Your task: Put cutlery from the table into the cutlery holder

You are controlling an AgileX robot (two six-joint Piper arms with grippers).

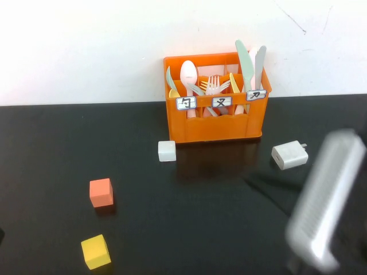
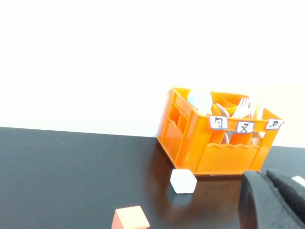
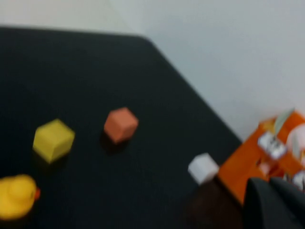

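The orange cutlery holder (image 1: 215, 123) stands at the back of the black table (image 1: 189, 229). The pale grey-green knife (image 1: 245, 60) stands upright in its right compartment, among other knives. Spoons and forks fill the other compartments. No cutlery lies on the table. My left gripper (image 2: 274, 200) is shut and empty, high over the table and in front of the holder (image 2: 190, 143). My right gripper (image 3: 279, 202) is shut and empty, high at the front right. My right arm (image 1: 327, 206) shows blurred at the front right.
A white cube (image 1: 167, 150) sits by the holder's front left corner. A white charger (image 1: 289, 154) lies to its front right. An orange cube (image 1: 101, 192) and a yellow cube (image 1: 96, 251) sit at the front left. A yellow duck (image 3: 16, 195) shows in the right wrist view.
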